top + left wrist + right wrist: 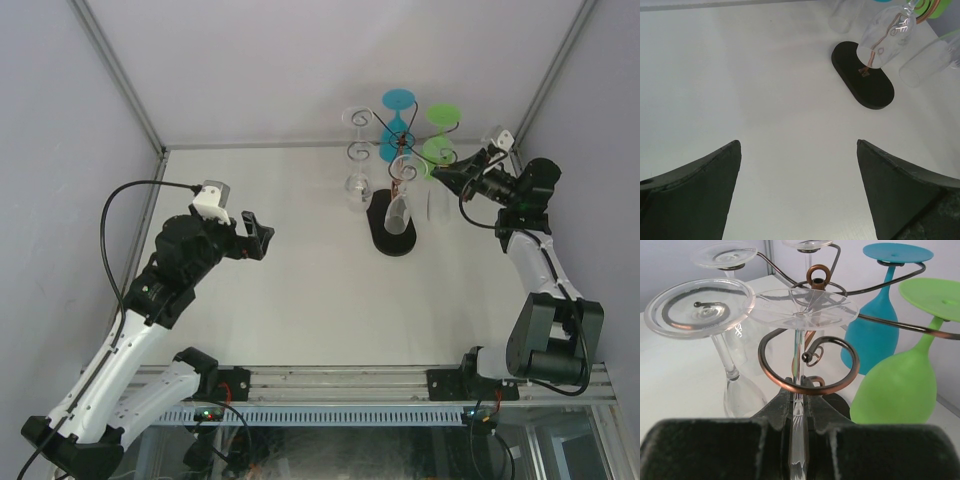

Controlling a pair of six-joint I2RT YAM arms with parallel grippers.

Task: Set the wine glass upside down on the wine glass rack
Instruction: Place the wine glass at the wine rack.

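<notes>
Surface (300, 290): wine glass rack (872, 92) stands at far side, nearer your right arm. Wine glass (802, 307) is inverted, stem vertical, foot up, just over rack's front curl (805, 357); stem runs down inside that curl. Right gripper (799, 405): jaws clamped on stem below curl. Judgement: you need only short drop to seat foot on wire, then release. Left gripper (797, 190): jaws spread wide, holding nothing, well apart from rack.

White table (300, 300), pale lavender-grey walls (270, 60), grey metal corner posts (118, 72), even diffuse light
</notes>
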